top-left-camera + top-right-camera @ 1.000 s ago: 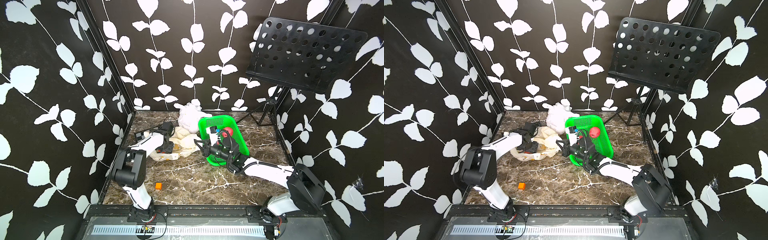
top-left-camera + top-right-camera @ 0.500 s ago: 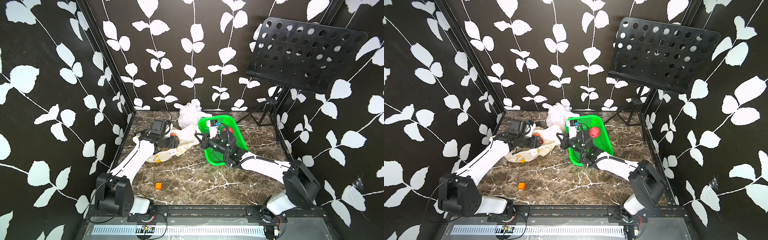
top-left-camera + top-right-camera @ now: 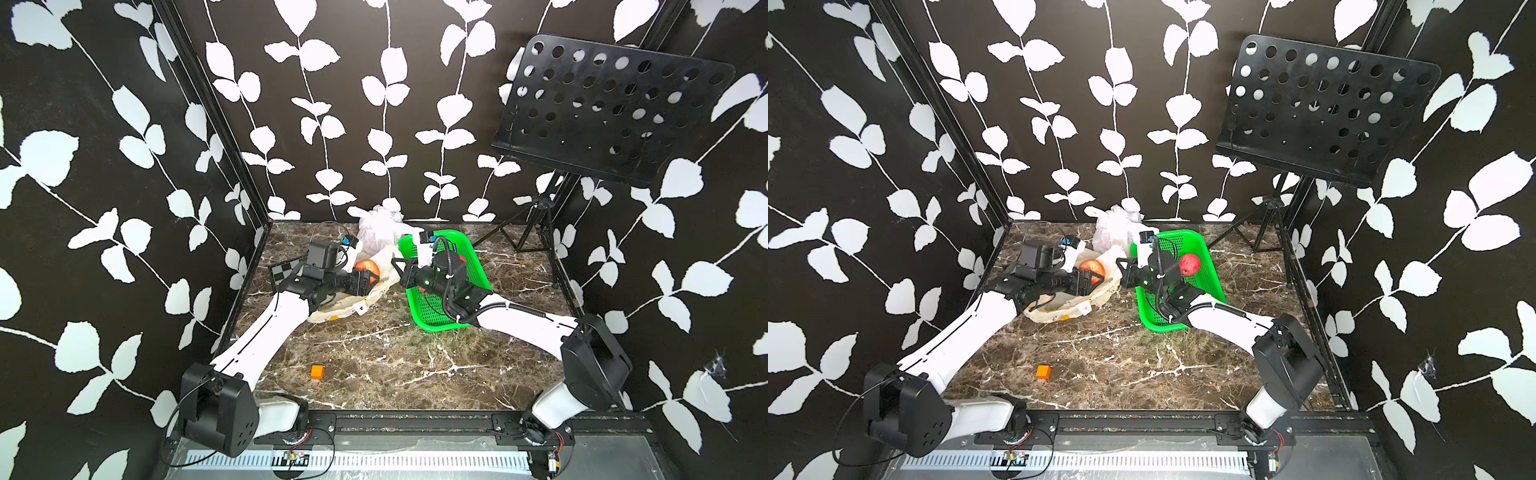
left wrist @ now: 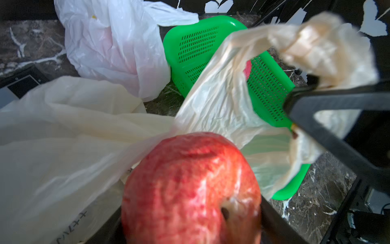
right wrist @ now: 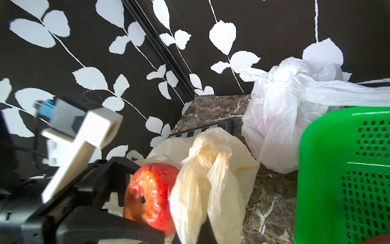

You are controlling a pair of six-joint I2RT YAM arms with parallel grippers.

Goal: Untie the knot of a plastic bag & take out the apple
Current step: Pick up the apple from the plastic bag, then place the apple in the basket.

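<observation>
Over the bag (image 3: 349,309), left end effector (image 3: 371,277) grips apple (image 3: 365,267)

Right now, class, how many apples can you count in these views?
3. One apple is gripped by the left end effector, beside the cream bag; two more apples lie in the green basket. The tied white bag may hide another.

Close-up red apple (image 4: 190,186), cream bag (image 4: 63,137) draped behind, green basket (image 4: 196,44) beyond.

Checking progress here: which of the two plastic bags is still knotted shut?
The white bag farthest back, knotted on top. The cream bag lies open, the apple held in the left gripper.
</observation>
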